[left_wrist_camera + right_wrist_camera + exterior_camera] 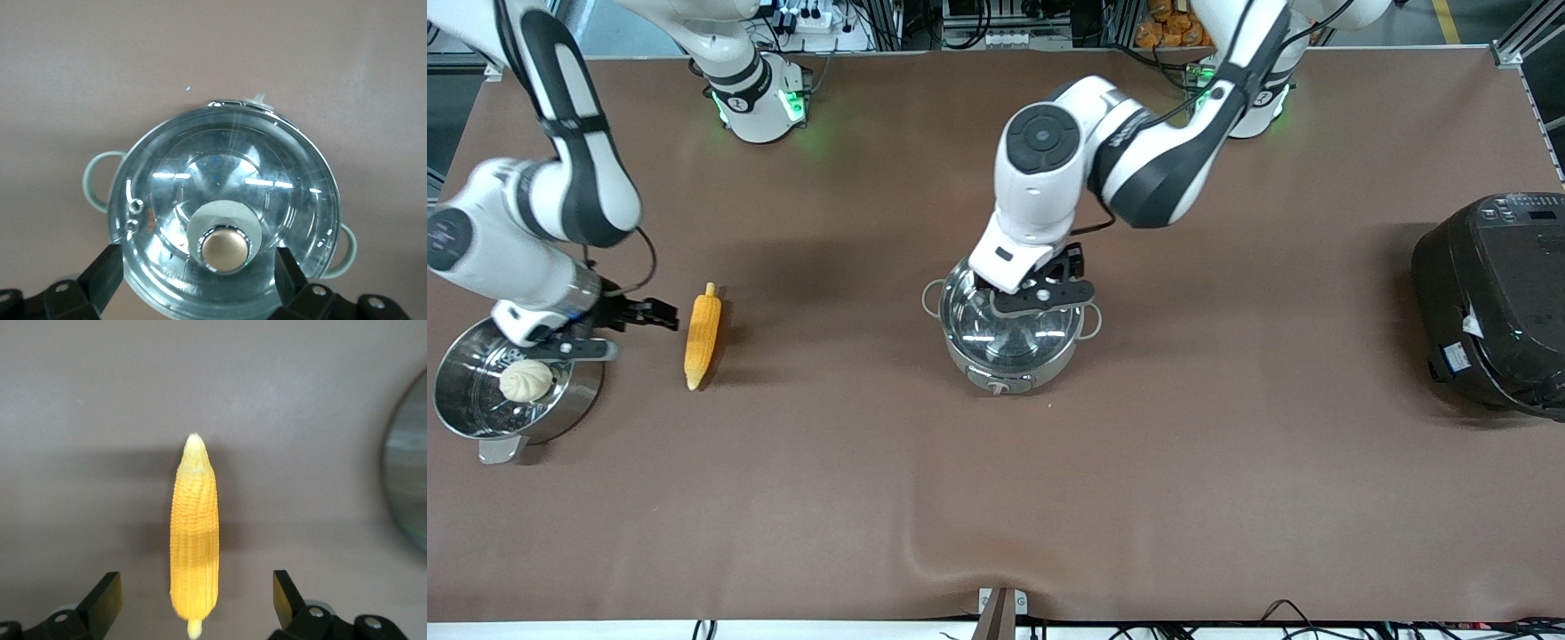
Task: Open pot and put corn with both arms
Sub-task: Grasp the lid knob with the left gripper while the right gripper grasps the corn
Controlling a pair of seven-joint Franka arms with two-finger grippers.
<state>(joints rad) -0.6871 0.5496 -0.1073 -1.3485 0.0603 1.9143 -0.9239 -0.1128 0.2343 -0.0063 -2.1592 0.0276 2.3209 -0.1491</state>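
Note:
The steel pot (1009, 342) stands mid-table with its clear glass lid (996, 324) on. My left gripper (1040, 293) is moving well above the lid, open, its jaws wide above the tan knob (225, 248) and not touching it. The left wrist view shows the lid (267, 167), a loop handle (97, 180) and the left gripper (198, 280). The yellow corn (703, 338) lies on the table toward the right arm's end. My right gripper (627, 331) is open and empty, moving well above the table near the corn. In the right wrist view the corn (195, 533) lies between the open fingers (103, 600).
A steel steamer pot (463, 413) with a white bun (527, 380) in it stands at the right arm's end, right beside the right gripper; its rim shows in the right wrist view (410, 480). A big black rice cooker (1494, 302) stands at the left arm's end.

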